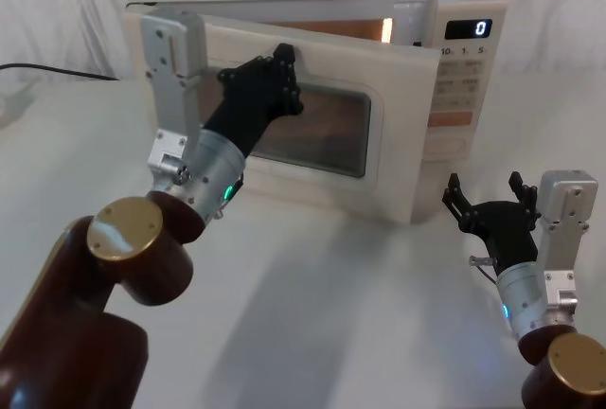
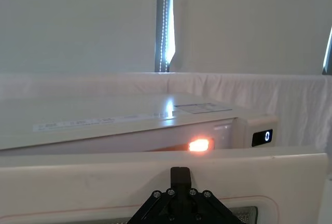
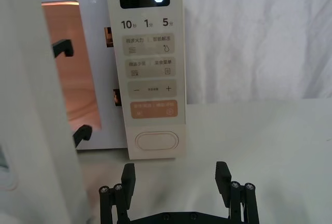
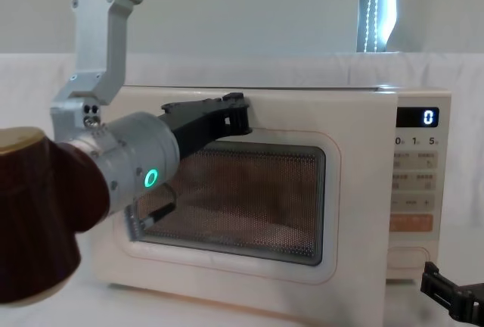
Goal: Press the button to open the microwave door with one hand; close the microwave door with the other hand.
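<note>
Smooth cream plastic microwave door (image 1: 312, 120) with dark glossy glass; the button (image 3: 156, 140) looks matt plastic.

A staged test booth: the table top is bare and white, white curtains (image 3: 259, 37) hang behind

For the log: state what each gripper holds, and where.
Nothing is gripped. The left gripper presses against the upper frame of the open microwave door. The right gripper hangs open, empty, before the button.
</note>
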`<action>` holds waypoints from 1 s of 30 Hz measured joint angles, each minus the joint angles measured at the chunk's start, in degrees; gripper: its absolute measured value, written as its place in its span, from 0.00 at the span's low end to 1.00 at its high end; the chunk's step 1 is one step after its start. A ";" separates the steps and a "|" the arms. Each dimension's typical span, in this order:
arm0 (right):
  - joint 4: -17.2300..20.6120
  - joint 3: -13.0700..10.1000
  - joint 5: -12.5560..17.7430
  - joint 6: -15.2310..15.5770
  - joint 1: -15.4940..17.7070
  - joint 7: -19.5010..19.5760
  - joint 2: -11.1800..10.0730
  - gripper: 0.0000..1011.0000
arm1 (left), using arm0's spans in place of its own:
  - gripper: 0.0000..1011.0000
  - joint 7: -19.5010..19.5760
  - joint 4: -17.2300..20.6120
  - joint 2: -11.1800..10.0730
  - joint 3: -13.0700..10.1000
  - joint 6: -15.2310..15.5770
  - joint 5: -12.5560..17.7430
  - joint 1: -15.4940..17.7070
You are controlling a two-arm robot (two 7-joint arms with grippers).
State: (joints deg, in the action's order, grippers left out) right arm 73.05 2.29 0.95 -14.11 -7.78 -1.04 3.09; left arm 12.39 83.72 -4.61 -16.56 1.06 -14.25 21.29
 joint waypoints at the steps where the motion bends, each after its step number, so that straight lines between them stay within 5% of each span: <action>1: 0.00 0.00 0.00 0.00 0.00 0.00 0.00 0.99 | 0.00 -0.03 -0.21 0.11 -0.03 0.00 -0.03 0.20; 30: 0.00 0.00 0.00 0.00 0.00 0.00 0.00 0.99 | 0.00 -1.18 -9.96 3.12 -0.83 -0.09 0.94 7.28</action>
State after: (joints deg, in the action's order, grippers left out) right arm 73.05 2.29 0.95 -14.11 -7.78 -1.04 3.09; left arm 11.21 73.77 -1.48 -17.39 0.98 -13.30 28.57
